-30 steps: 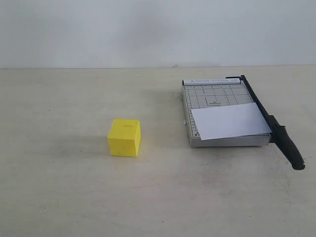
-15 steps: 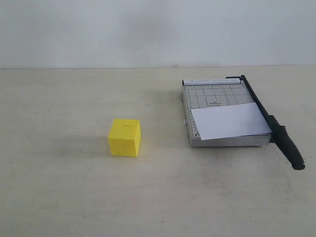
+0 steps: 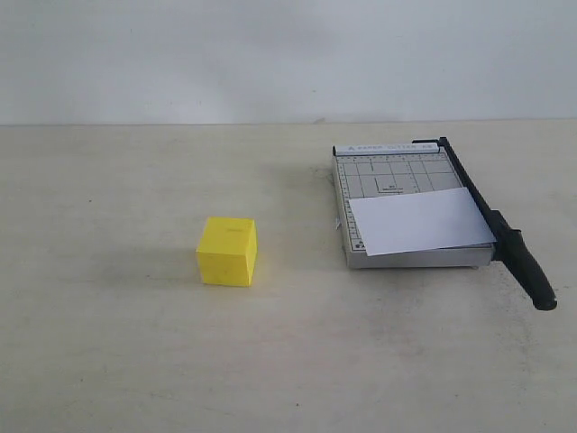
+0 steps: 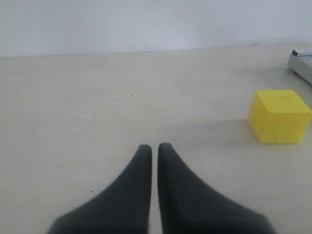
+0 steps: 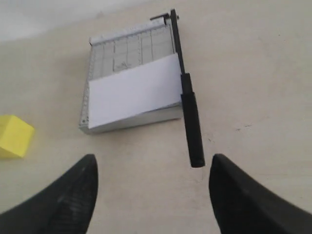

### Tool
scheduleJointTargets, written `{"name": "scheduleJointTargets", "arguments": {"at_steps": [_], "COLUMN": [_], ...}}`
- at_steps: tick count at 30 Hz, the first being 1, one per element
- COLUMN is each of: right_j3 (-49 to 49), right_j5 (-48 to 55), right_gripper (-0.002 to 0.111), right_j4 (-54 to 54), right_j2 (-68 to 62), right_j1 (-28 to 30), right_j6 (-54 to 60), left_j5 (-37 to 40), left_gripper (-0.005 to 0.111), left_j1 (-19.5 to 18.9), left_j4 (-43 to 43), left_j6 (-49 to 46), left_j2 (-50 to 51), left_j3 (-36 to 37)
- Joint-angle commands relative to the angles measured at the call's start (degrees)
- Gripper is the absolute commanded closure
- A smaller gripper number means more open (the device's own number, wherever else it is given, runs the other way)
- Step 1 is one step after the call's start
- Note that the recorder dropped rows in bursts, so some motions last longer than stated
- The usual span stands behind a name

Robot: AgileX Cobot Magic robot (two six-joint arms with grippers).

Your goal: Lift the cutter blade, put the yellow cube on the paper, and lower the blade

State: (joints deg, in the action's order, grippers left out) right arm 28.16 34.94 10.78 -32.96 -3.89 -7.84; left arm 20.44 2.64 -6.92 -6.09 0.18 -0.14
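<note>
The yellow cube (image 3: 227,251) rests on the table left of the grey trimmer base (image 3: 389,176). The white paper (image 3: 420,221) lies across the near half of that base. The cutter blade (image 3: 494,224) lies lowered along the base's right side, its thick handle reaching past the front edge. Neither arm shows in the exterior view. My left gripper (image 4: 154,146) is shut and empty above bare table, with the cube (image 4: 279,116) off to one side. My right gripper (image 5: 152,163) is open and empty, short of the blade handle (image 5: 192,127); the paper (image 5: 134,93) and cube (image 5: 14,137) also show.
A pale wall (image 3: 288,59) stands behind the beige table (image 3: 126,361). A corner of the trimmer (image 4: 301,63) shows at the edge of the left wrist view.
</note>
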Motion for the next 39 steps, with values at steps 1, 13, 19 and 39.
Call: {"name": "scheduleJointTargets", "arguments": {"at_steps": [1, 13, 19, 39], "right_j3": [10.2, 27.4, 27.9, 27.9], "right_j5": [7.7, 15.2, 13.4, 8.0], "right_gripper": [0.045, 0.045, 0.045, 0.045], "right_j4": [-3.5, -6.9, -6.9, -7.1], "right_j2": [-16.1, -49.0, -56.2, -67.8], "right_j1": [0.0, 0.0, 0.0, 0.0], "right_j6": [7.2, 18.7, 19.9, 23.0], "left_j5": [-0.9, -0.9, -0.9, -0.9], "left_gripper": [0.102, 0.102, 0.102, 0.102], "left_j1": [-0.2, -0.2, -0.2, -0.2], "left_j4": [0.2, 0.2, 0.2, 0.2], "left_j6": [0.5, 0.5, 0.5, 0.5], "left_j2": [-0.2, -0.2, -0.2, -0.2], "left_j3": [0.1, 0.1, 0.1, 0.1]}}
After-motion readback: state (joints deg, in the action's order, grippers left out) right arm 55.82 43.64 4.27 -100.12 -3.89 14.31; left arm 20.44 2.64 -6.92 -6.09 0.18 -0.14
